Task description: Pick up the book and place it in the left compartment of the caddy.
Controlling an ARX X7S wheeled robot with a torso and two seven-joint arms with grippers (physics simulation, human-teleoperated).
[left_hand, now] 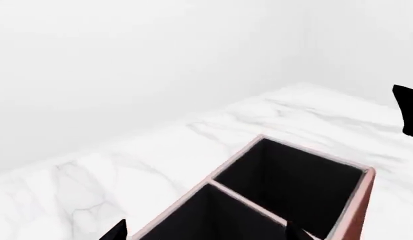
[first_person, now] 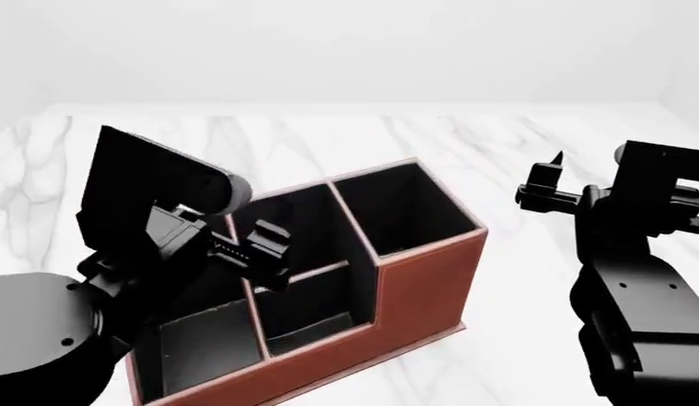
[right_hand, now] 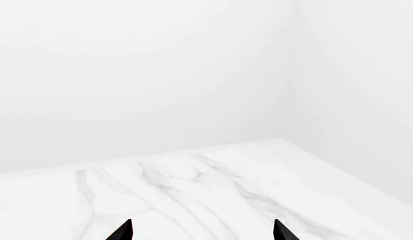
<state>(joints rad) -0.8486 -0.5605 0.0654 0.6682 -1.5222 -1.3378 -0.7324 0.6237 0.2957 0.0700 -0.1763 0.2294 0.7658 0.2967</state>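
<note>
From my seat I see the caddy [first_person: 423,283] in reddish-brown with pale trim along its edges and a flat black lining inside every compartment. The table [first_person: 440,139] under it is white marble with soft grey veins running across it. Both arms read black to me, the left gripper [first_person: 259,249] with a few small pale marks on it and the right gripper [first_person: 549,188] plain black. The wall [right_hand: 160,75] behind is a bare, even white.
</note>
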